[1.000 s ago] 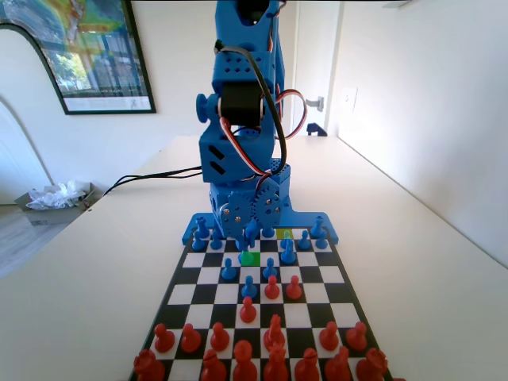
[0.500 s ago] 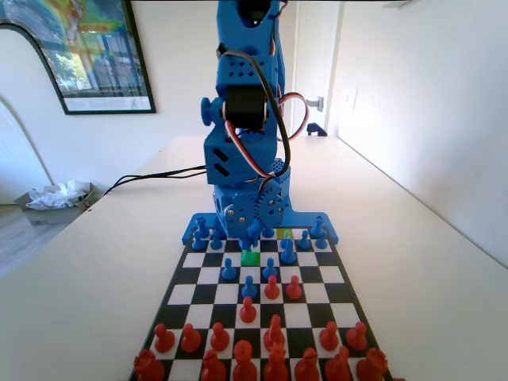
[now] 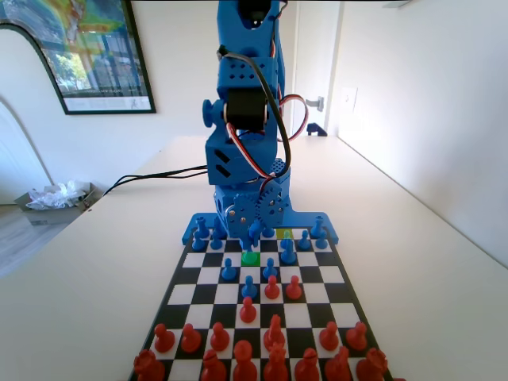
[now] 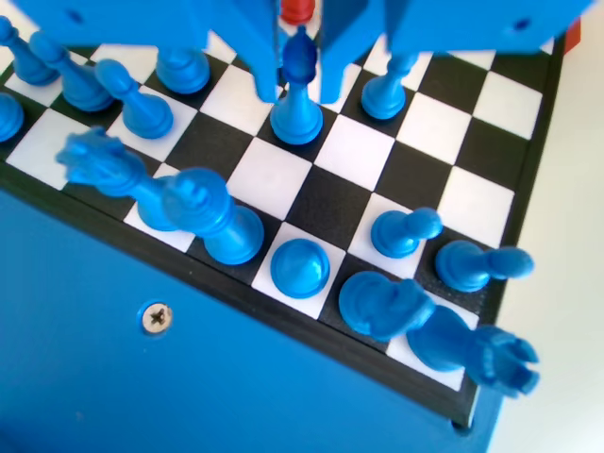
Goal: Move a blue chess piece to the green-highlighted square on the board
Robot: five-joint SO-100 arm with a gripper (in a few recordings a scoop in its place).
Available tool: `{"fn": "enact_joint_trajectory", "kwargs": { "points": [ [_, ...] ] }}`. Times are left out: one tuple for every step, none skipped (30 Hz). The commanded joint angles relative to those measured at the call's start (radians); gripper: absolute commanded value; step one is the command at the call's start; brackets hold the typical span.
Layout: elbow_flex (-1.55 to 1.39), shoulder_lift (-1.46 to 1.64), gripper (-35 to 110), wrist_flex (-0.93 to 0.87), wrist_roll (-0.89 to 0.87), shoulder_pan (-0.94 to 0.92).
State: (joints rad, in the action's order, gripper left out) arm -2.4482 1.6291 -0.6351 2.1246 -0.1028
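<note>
In the wrist view a slim blue chess piece (image 4: pixel 296 118) stands upright on a dark square of the board (image 4: pixel 283 175). The two jaws of my gripper (image 4: pixel 300 94) hang down on either side of its rounded top, shut on it. In the fixed view my gripper (image 3: pixel 247 238) is low at the far end of the board (image 3: pixel 313 294). There the blue chess piece (image 3: pixel 247 248) sits at the far edge of the green-highlighted square (image 3: pixel 251 259).
A paler yellow-green square (image 3: pixel 284 233) lies two rows behind and to the right. Other blue pieces (image 3: pixel 288 252) crowd close around, and taller ones (image 4: pixel 203 212) line the board's edge by the arm. Red pawns (image 3: pixel 272 287) stand mid-board, and red rows (image 3: pixel 274 333) fill the near end.
The arm has shifted slightly to the right in the fixed view, taking the blue piece from the green square's left side to over it. It has been almost still for the last half second.
</note>
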Motion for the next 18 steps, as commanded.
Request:
{"fn": "enact_joint_trajectory", "kwargs": {
  "points": [
    [0.025,0.023,12,-0.032,0.02,-0.017],
    [0.032,0.023,13,-0.044,0.023,-0.018],
    [0.038,0.023,13,-0.057,0.029,-0.02],
    [0.044,0.025,13,-0.071,0.035,-0.023],
    [0.052,0.026,13,-0.083,0.038,-0.026],
    [0.06,0.029,13,-0.092,0.04,-0.028],
    [0.067,0.032,13,-0.106,0.041,-0.029],
    [0.077,0.035,13,-0.123,0.044,-0.029],
    [0.084,0.04,13,-0.137,0.044,-0.031],
    [0.095,0.046,13,-0.152,0.044,-0.031],
    [0.104,0.052,13,-0.167,0.041,-0.029],
    [0.114,0.06,13,-0.183,0.037,-0.026],
    [0.127,0.067,13,-0.206,0.034,-0.021],
    [0.144,0.08,13,-0.232,0.023,-0.014],
    [0.158,0.091,13,-0.255,0.015,-0.008],
    [0.173,0.104,12,-0.282,0.008,-0.002],
    [0.187,0.117,11,-0.307,0.002,0.006],
    [0.199,0.129,10,-0.328,-0.005,0.012]
  ]
}}
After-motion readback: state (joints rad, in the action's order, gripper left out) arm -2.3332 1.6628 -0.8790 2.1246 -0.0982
